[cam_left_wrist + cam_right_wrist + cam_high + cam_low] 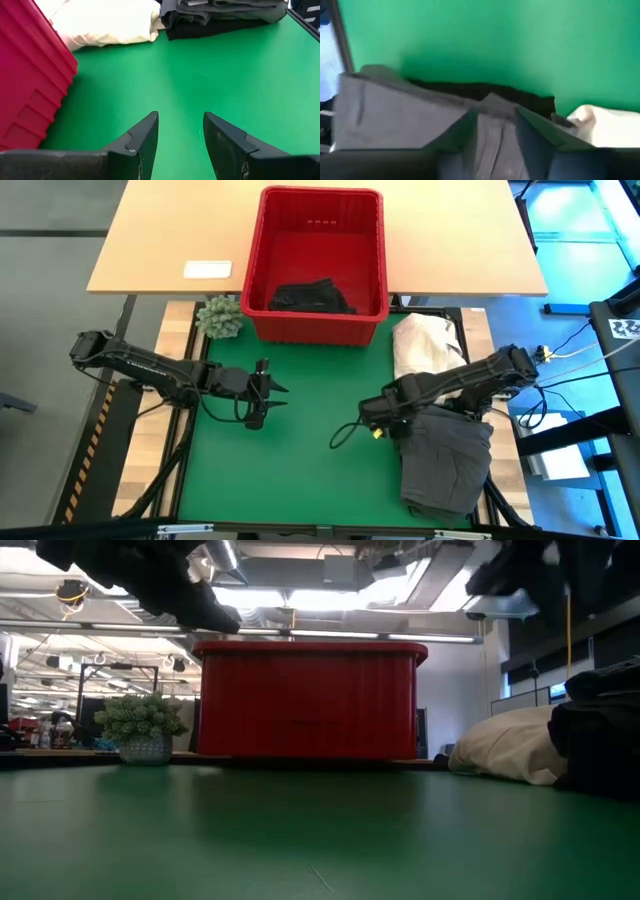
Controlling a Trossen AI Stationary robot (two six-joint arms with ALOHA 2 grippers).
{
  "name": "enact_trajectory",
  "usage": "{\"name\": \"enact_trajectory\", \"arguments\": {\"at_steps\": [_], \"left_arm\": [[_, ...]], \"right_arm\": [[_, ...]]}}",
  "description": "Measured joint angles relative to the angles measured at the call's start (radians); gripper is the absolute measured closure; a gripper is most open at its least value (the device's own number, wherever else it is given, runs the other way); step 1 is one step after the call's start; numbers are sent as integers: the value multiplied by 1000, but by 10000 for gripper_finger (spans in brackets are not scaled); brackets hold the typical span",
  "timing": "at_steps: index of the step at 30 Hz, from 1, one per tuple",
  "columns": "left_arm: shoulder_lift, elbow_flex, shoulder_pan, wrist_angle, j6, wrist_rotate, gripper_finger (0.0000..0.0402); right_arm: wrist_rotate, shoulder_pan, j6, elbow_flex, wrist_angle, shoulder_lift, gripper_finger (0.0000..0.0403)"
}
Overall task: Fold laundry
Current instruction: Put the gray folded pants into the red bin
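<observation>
The right wrist view is smeared, so whether the right gripper [495, 131] pinches the grey garment [385, 115] under it cannot be told. In the low view both arms are cut off by the top edge, and the folded dark stack [600, 735] runs off the right edge. The basket [372, 270] wall hides part of the dark garment [310, 297] inside.

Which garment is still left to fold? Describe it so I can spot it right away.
Start at the red basket at the far edge of the green mat. The unfolded dark garment lies crumpled inside it, against its near wall. It is the only cloth in the basket; the folded dark stack and cream-white heap lie on the mat's right side.
</observation>
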Motion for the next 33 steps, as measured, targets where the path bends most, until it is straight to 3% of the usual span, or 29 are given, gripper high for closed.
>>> {"name": "enact_trajectory", "arguments": {"at_steps": [4, 7, 13, 21, 25, 33], "left_arm": [[0, -1, 0, 22, 0, 0, 253], [0, -1, 0, 34, 0, 0, 253], [0, -1, 0, 36, 0, 0, 253], [0, -1, 0, 36, 0, 1, 253], [0, -1, 0, 36, 0, 1, 253], [0, -1, 0, 39, 0, 1, 253]], "right_arm": [[-12, 38, 37, 100, -99, -1, 343], [-81, 51, 74, 150, -163, -1, 392], [-222, 86, 143, 160, -184, -1, 399], [-167, 131, 173, 76, -186, -1, 401], [-216, 149, 195, 4, -186, -1, 402], [-199, 196, 340, -20, -186, -98, 402]]}}
